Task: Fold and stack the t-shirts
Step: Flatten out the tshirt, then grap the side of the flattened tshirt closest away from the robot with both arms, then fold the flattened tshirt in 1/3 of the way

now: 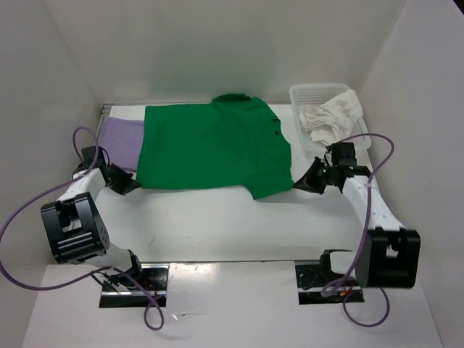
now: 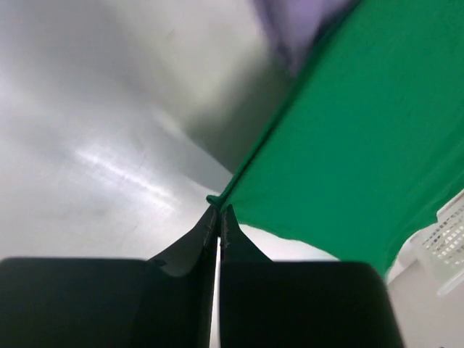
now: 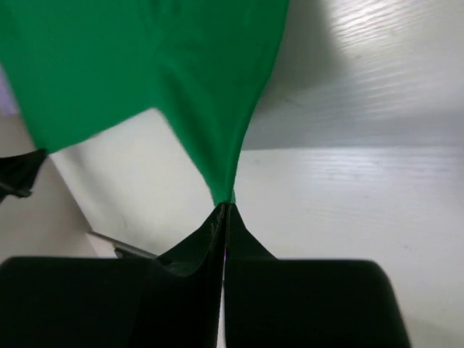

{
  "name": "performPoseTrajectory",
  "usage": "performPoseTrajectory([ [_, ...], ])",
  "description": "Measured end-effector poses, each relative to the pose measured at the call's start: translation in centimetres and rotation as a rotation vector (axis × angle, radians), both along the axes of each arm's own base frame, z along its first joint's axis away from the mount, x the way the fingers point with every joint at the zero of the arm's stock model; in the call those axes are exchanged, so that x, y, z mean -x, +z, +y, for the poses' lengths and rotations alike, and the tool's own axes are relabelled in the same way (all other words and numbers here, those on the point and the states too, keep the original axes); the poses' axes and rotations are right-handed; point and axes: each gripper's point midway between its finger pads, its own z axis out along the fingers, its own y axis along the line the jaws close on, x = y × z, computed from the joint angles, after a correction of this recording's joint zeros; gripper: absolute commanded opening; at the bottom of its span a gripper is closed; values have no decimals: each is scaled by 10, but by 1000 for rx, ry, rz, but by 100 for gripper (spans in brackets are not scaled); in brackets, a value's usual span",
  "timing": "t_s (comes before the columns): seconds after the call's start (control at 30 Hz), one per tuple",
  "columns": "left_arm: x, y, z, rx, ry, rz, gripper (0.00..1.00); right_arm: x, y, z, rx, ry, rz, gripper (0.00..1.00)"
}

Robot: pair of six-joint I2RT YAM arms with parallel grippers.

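1. Green t-shirt is spread wide across the upper centre of the top view, collar toward the right.
2. Left gripper: jaws pinched together on the green t-shirt's corner, at its lower-left end in the top view.
3. Right gripper: jaws closed tight on a green t-shirt corner, lower right of the cloth in the top view.
4. Lavender t-shirt is at left of frame, its right side under the green one.
5. White t-shirt lies crumpled in the mesh basket, upper right.
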Motion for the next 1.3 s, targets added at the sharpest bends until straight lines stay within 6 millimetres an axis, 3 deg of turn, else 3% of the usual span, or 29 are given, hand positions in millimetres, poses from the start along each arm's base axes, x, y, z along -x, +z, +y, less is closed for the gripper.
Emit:
performPoseTrajectory([
  [0.07,16,-4,-2,16,-13,27,0,10,18,3,-14,8,-63,0],
  [0.13,26,5,-5,17,-31,19,0,26,31,9,-33,19,-93,0],
  [0.27,34,36,-14,5,-74,-60,0,56,33,22,-67,47,-38,0],
  [0.4,26,55,-16,18,-92,-95,0,49,35,23,-65,39,-4,0],
  [0.57,-10,57,-8,61,-66,-109,0,-31,54,24,-61,30,-64,0],
  [0.7,-47,55,-2,77,-42,-123,0,-100,47,24,-38,23,-89,0],
  [0.8,-68,52,1,81,-26,-135,0,-139,37,20,-7,9,-95,0],
  [1.1,-110,23,16,73,30,-100,1,-231,36,11,63,-12,-178,0],
  [1.23,-119,3,21,64,44,-70,12,-260,32,14,82,-7,-202,0],
  [1.27,-119,0,21,64,47,-64,17,-268,31,16,86,-4,-211,0],
  [1.3,-119,-3,21,67,52,-57,29,-275,28,19,91,0,-218,0],
])
